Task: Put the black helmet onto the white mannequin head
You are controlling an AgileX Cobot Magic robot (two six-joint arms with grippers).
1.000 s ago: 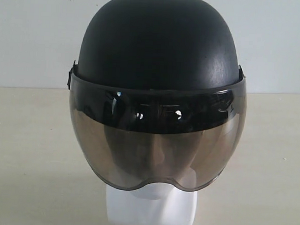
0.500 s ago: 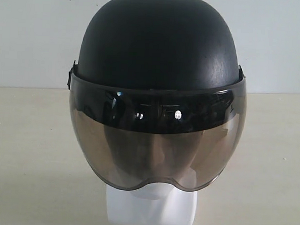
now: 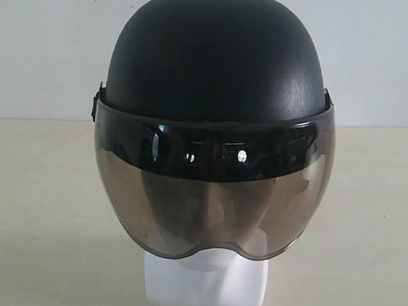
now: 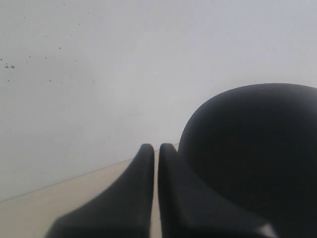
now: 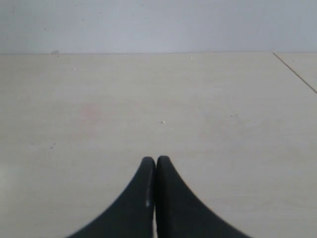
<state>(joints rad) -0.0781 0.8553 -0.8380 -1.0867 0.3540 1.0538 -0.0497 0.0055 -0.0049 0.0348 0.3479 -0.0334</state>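
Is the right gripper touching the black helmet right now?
Apart. Right wrist view: the right gripper, fingers closed, faces only table; exterior view shows no gripper at the black helmet.

matte black left gripper point(image 4: 156, 148), two smooth fingers broad at the base, sweeping inward to narrow blunt tips, right gripper point(image 5: 156, 161) the same black curved shape, tiny pale speck near one tip

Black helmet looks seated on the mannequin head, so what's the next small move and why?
Probably just ease the left gripper back from the black helmet. It sits level over the white mannequin head, visor down across the face; that gripper and the right gripper are shut, empty, so placing looks done.
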